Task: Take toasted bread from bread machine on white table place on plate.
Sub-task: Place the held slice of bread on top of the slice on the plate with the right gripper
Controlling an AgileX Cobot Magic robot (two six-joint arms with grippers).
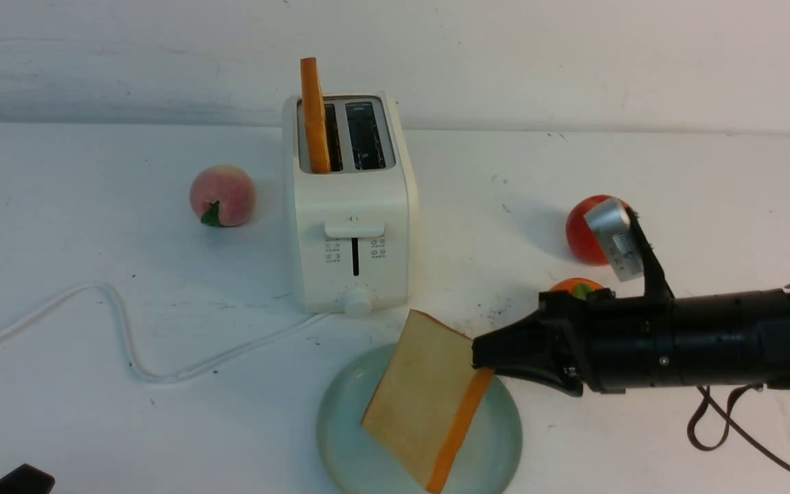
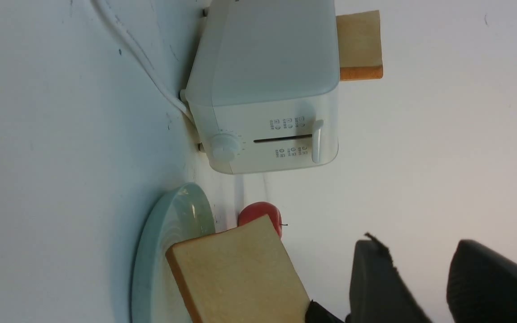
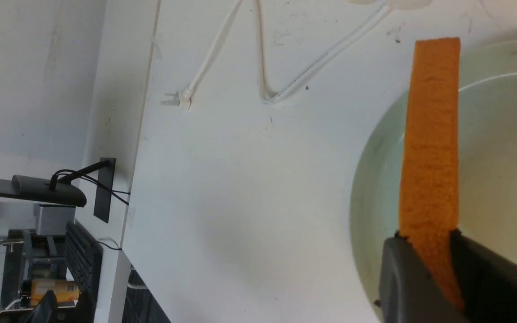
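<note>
The bread machine (image 1: 354, 233) stands upright on the white table (image 1: 93, 412). One slice of toasted bread (image 1: 314, 113) sticks up from its left slot, and the right slot looks empty. My right gripper (image 1: 481, 357) is shut on the crust edge of a second slice (image 1: 422, 398), which hangs tilted over the pale green plate (image 1: 347, 439). Whether it touches the plate I cannot tell. In the right wrist view the jaws (image 3: 424, 237) pinch the orange crust (image 3: 431, 134) above the plate (image 3: 496, 157). My left gripper (image 2: 415, 244) is open and empty, off to the side of the plate (image 2: 168, 237).
A peach (image 1: 222, 195) lies left of the bread machine. A red fruit (image 1: 587, 230) and a small orange one (image 1: 573, 285) sit to the right, behind my right arm. The white cord (image 1: 121, 336) snakes across the table's left side.
</note>
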